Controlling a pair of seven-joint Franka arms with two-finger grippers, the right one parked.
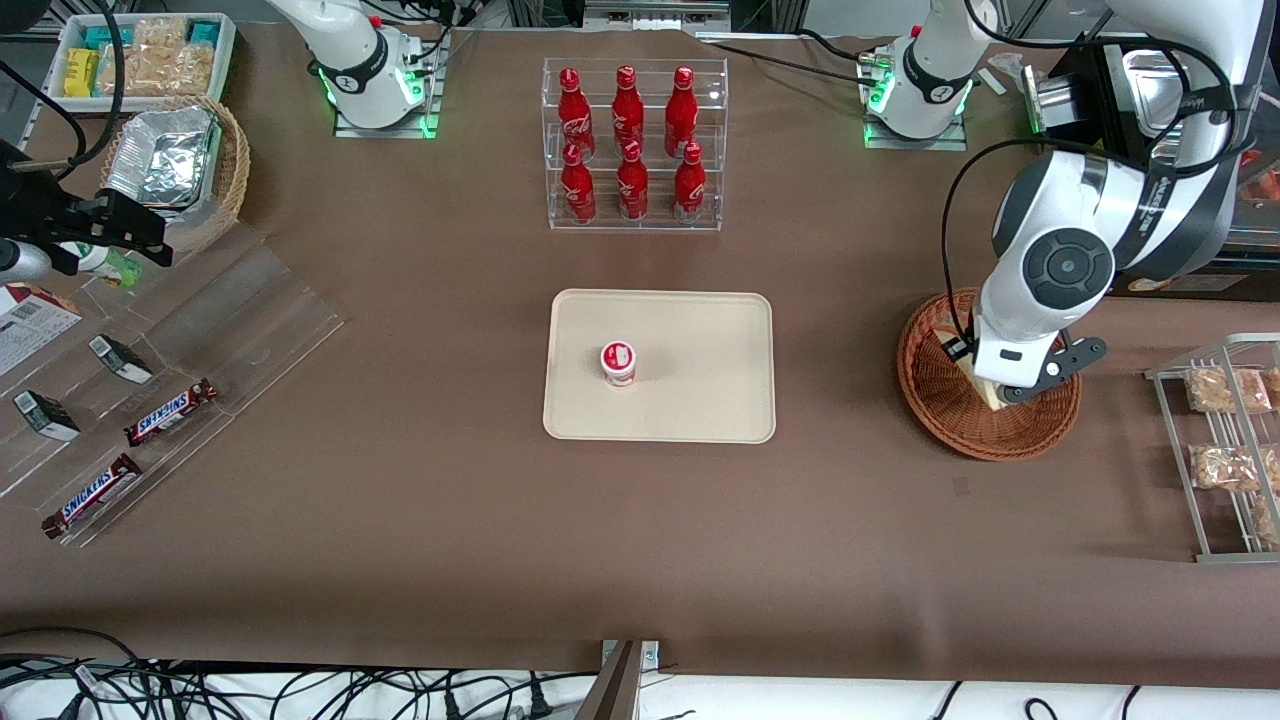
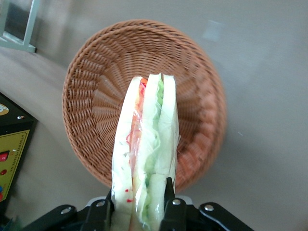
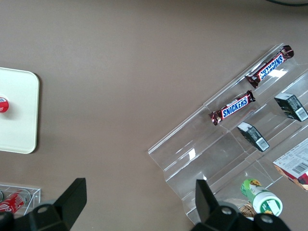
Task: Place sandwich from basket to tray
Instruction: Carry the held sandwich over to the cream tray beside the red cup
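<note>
My pincer (image 2: pixel 137 207) pinches the sandwich (image 2: pixel 147 154), held above the wicker basket (image 2: pixel 91 96). Pickup is done; I judge transfer to the tray (image 1: pixel 700 400) and release remain.

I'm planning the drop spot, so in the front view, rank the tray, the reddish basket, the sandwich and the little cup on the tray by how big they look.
1. tray
2. basket
3. cup

The sandwich, gripped by the claw over the basket, is mostly hidden here, so I can't rank it against the cup.
</note>
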